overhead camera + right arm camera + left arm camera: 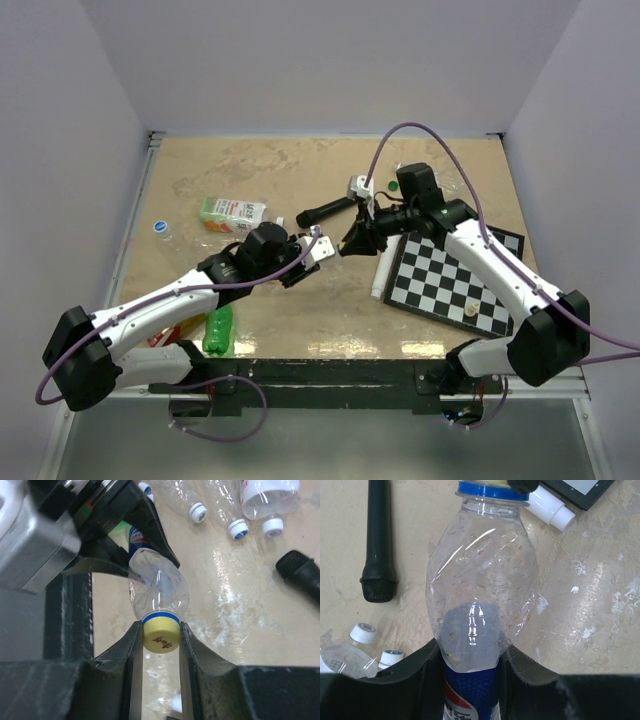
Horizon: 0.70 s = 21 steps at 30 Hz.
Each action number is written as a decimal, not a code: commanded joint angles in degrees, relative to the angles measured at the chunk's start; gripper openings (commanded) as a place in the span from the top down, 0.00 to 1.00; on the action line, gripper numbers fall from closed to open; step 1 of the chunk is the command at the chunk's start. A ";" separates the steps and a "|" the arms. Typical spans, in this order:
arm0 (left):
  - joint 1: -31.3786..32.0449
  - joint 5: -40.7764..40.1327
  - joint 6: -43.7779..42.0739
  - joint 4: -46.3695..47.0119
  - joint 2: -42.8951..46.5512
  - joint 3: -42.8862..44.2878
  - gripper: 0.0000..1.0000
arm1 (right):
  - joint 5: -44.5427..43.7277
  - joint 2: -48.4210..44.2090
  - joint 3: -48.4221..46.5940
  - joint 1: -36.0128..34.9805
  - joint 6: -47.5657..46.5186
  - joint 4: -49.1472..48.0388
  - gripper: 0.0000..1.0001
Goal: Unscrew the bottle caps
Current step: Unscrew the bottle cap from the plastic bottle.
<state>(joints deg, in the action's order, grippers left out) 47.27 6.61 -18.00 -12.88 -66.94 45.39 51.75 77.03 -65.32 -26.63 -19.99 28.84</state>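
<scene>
Nearest the arm bases, a bright green bottle (218, 330) lies on the table (300, 170) beside the left arm, and a chessboard (455, 275) lies under the right arm with a white cylinder (382, 272) along its left edge. Just beyond, over the middle of the table, the two arms meet. The left gripper (472, 672) is clamped narrowly around the blue-labelled lower body of the Pepsi bottle (480, 590), which it holds off the table with the neck pointing toward the other arm; the clear upper part is dented and crinkled. At the neck, above a blue ring, sits the yellow cap (161, 635), and the right gripper (161, 630) is closed on it, one finger (131, 647) pressing each side. Past the held bottle, a black microphone (325, 212) lies on the table, and left of it a clear bottle with a white-and-green label (232, 214). The right wrist view shows several clear bottles (270, 495) lying together with their white caps (238, 528) on. At the left edge lies a blue cap (159, 226), and farther back on the right a small green cap (390, 184).
</scene>
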 commanded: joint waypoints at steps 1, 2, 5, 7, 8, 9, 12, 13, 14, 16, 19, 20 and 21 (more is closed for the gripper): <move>-0.33 0.50 -0.11 1.37 1.46 0.41 1.00 | 1.96 2.76 -7.88 -0.44 -31.09 16.82 1.00; -0.33 0.68 -0.19 1.55 1.46 0.32 1.00 | 1.95 3.73 -9.29 -0.44 -40.65 20.95 1.00; -0.33 1.38 -0.28 1.37 1.46 0.32 1.00 | -1.71 3.39 -10.10 -0.53 -71.32 29.16 1.00; -0.33 1.56 -0.28 1.37 1.46 0.32 1.00 | -5.59 -0.37 -5.19 -0.44 -79.65 20.08 0.92; -0.25 1.48 -0.28 1.37 1.46 0.32 1.00 | -5.60 -1.00 -3.95 -0.44 -79.68 15.33 0.92; -0.33 1.39 -0.37 1.28 1.37 0.32 1.00 | -4.39 -0.23 -4.72 -0.44 -78.03 13.98 0.92; -0.33 1.12 -0.37 1.46 1.37 0.14 1.00 | 0.09 3.20 -8.33 -0.35 -77.83 17.65 0.92; -0.33 1.30 -0.37 1.46 1.46 0.23 1.00 | 0.98 3.04 -7.55 -0.26 -77.66 17.74 0.91; -0.33 1.30 -0.37 1.37 1.46 0.32 1.00 | 1.60 2.60 -6.85 -0.35 -77.14 17.57 0.89; -0.24 1.30 -0.46 1.28 1.81 0.23 1.00 | 2.13 1.46 -5.26 -0.35 -73.37 16.78 0.84; -0.33 1.56 -0.37 1.37 1.72 0.32 1.00 | 3.27 -0.57 -2.98 -0.26 -66.69 15.20 0.68; -0.33 1.65 -0.37 1.37 1.81 0.23 1.00 | 3.80 -1.00 -2.62 -0.26 -63.80 14.76 0.62; -0.33 1.65 -0.37 1.37 1.81 0.32 1.00 | 4.06 -1.53 -2.45 -0.26 -61.16 14.23 0.57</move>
<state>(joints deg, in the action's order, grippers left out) 46.76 6.46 -17.76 -12.27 -66.87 45.39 54.61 78.39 -69.14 -27.70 -89.23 45.34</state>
